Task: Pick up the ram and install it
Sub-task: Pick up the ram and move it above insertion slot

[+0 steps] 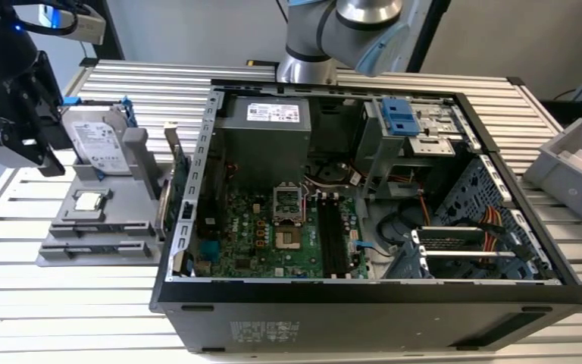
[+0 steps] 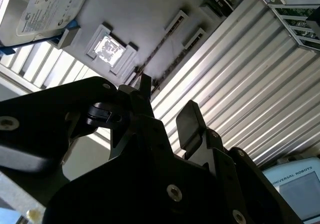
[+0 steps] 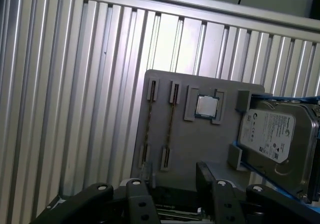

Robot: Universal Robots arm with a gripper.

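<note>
My gripper point(image 1: 40, 148) hangs open above the grey holder point(image 1: 94, 227) at the exterior view's left, with nothing between its black fingers. In the first wrist view the gripper point(image 3: 172, 178) is just off the holder's near edge. Two thin strips stand on edge in the holder's slots; they look like the ram point(image 3: 171, 124) and a second stick point(image 3: 148, 129). In the second wrist view the gripper point(image 2: 167, 104) is open, and a thin strip of ram point(image 2: 155, 51) runs across the holder. The motherboard's long black slots point(image 1: 333, 235) lie inside the open computer case point(image 1: 372, 299).
The holder also carries a silver hard drive point(image 1: 97, 140) in a blue frame, a square processor chip point(image 1: 89, 201) and a green expansion card point(image 1: 179, 182) beside the case wall. Grey bins point(image 1: 574, 163) stand at the exterior view's right. The slatted metal table point(image 1: 69, 303) lies underneath.
</note>
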